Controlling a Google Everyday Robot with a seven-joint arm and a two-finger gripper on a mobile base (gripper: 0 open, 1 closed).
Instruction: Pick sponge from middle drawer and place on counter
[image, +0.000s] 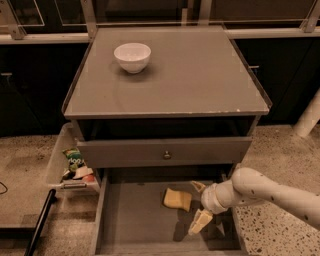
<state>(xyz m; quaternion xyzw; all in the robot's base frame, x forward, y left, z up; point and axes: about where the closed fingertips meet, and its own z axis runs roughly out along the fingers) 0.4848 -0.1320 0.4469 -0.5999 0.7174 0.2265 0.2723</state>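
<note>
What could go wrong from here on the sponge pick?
1. The cream two-finger gripper hangs open just right of the small pale-yellow sponge, which lies flat on the floor of the shallow grey middle drawer; its fingers may shove it instead of clamping.
2. The grey drawer front with a round knob sits close above the arm; a straight lift might strike it.
3. The white bowl stands on the glossy grey counter; place away from it.
</note>
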